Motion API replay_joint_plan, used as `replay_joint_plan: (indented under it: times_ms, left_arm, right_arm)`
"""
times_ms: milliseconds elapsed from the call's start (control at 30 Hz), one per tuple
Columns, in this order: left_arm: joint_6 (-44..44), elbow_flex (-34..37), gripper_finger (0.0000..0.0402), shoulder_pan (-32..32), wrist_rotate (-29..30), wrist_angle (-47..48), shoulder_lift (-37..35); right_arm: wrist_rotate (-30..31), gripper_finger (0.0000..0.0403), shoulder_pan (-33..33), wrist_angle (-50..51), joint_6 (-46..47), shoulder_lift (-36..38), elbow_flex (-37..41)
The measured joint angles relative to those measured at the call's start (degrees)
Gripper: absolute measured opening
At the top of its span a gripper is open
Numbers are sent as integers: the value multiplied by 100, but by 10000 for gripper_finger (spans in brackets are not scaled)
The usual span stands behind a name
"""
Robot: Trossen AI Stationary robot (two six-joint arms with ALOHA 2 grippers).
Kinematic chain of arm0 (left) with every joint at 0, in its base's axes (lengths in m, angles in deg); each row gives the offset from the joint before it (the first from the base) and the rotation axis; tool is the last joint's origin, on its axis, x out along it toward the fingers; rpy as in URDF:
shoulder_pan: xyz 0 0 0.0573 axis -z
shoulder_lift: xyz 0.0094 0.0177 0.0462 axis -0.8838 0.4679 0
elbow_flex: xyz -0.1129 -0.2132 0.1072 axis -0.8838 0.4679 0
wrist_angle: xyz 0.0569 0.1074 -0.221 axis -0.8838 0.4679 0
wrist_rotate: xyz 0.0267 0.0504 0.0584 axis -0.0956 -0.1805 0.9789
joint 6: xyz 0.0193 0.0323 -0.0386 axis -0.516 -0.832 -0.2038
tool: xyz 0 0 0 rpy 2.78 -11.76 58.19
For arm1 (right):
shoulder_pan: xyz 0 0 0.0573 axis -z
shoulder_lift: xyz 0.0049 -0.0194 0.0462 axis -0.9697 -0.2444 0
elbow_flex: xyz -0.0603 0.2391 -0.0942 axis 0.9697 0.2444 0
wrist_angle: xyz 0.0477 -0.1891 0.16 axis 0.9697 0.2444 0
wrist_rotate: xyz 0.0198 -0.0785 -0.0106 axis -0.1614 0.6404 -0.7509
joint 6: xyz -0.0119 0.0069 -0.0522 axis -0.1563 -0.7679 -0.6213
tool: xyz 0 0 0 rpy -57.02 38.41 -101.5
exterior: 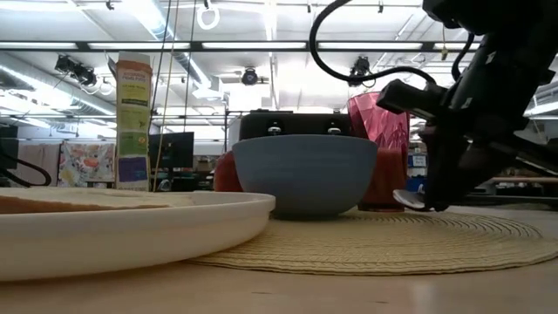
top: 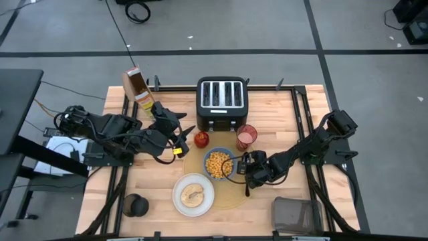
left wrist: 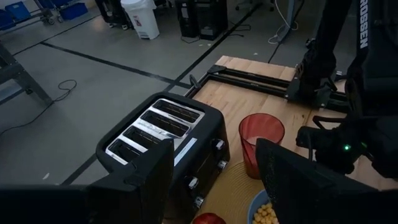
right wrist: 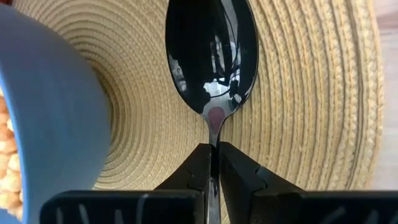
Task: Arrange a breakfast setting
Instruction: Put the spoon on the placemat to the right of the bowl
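A blue bowl [top: 219,164] of cereal stands on the tan placemat [top: 231,195]. A white plate [top: 193,195] holding bread overlaps the placemat's left edge. A red apple [top: 201,139] and a translucent red cup [top: 246,136] stand at the placemat's far edge, in front of the toaster. My right gripper [top: 242,165] is shut on a metal spoon [right wrist: 211,56] just right of the bowl, low over the placemat [right wrist: 311,93]. My left gripper [top: 185,139] is open and empty, held up left of the apple. Its wrist view shows the cup [left wrist: 261,140]. My right gripper pinches the spoon's neck [right wrist: 214,134] between its two fingertips, just behind the spoon's bowl. The fingers slant down from the table's right, and the handle runs back between them. The spoon's bowl [exterior: 408,199] sits low over the placemat; whether it touches, I cannot tell.
A black four-slot toaster [top: 222,102] stands at the far middle, and a tall cereal box [top: 139,87] stands at the far left. A black cup [top: 136,205] is near left, and a grey container [top: 297,214] is near right. Bare wood lies between them at the front edge.
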Motion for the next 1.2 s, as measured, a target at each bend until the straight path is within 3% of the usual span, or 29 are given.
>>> replay_joint_plan:
  times_ms: [533, 700, 900, 1200]
  left_arm:
    - [-9, 0, 231, 24, 1, -401, 0]
    - [-69, 0, 231, 24, 2, -1153, -9]
    - [-777, -2, 231, 66, -34, -2046, -24]
    - [-909, -2, 231, 46, -37, -2102, -24]
  right_arm:
    - [-386, 39, 120, 75, -85, 0, 0]
    - [-623, 40, 107, -137, -19, -182, -26]
    - [-589, 40, 92, -195, -76, -197, -24]
    - [-644, 53, 96, -193, -313, -193, -20]
